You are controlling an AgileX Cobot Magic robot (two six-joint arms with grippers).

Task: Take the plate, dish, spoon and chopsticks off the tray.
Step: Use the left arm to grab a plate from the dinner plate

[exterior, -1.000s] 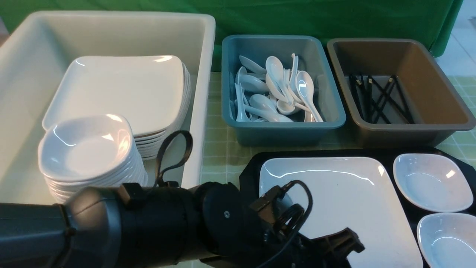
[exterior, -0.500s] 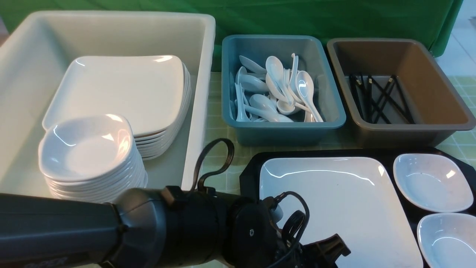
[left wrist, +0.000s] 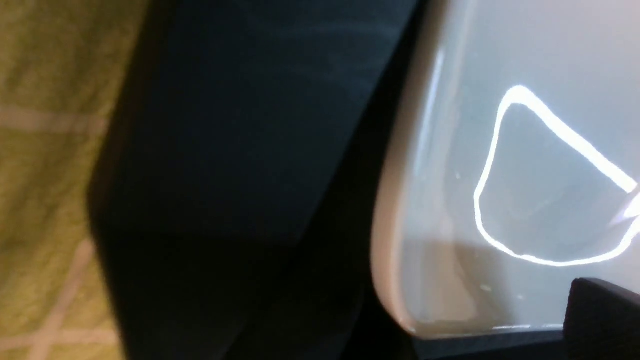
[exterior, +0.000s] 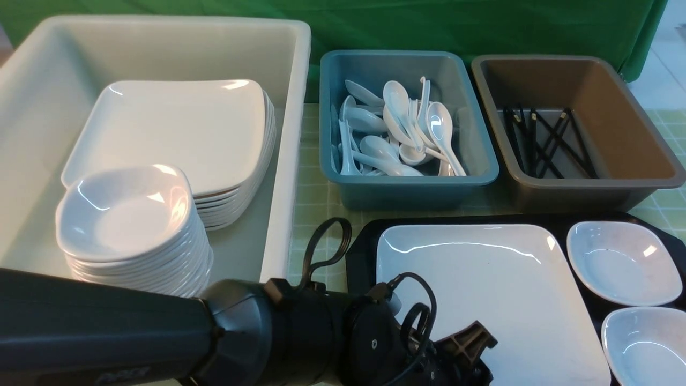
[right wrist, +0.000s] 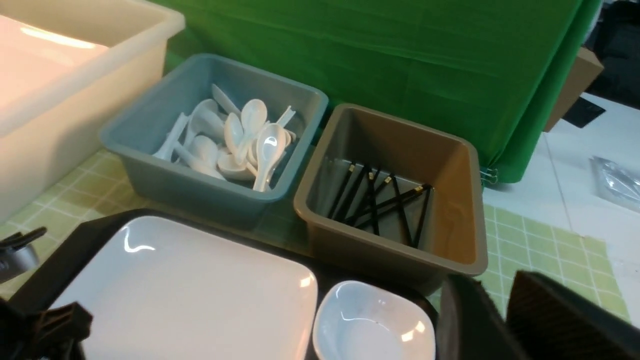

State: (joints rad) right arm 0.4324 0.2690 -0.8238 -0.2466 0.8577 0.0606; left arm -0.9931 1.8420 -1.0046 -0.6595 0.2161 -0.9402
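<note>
Black tray (exterior: 360, 252) holds the white square plate (exterior: 482, 289), which lies flat on its left part with edges parallel to the tray's rim. Two small dishes (exterior: 621, 262) sit just beside the plate on the tray's right part. The left arm lies across the tray's near left corner and hides that corner of the plate. The left gripper (exterior: 466, 343) is at the plate's rim, and its jaws are wide open. The right gripper (right wrist: 492, 280) hangs over the tray's right side, jaws slightly apart and holding nothing.

Beyond the tray stand a blue bin (exterior: 327, 134) of white spoons (exterior: 396, 128) and a brown bin (exterior: 536, 187). In the brown bin, black chopsticks (exterior: 541, 139) lie crossed, mostly pointing away from the tray. Left of the tray is a white tub (exterior: 289, 134) with stacked plates (exterior: 171, 134). Lettering on the arm is too blurred to read.
</note>
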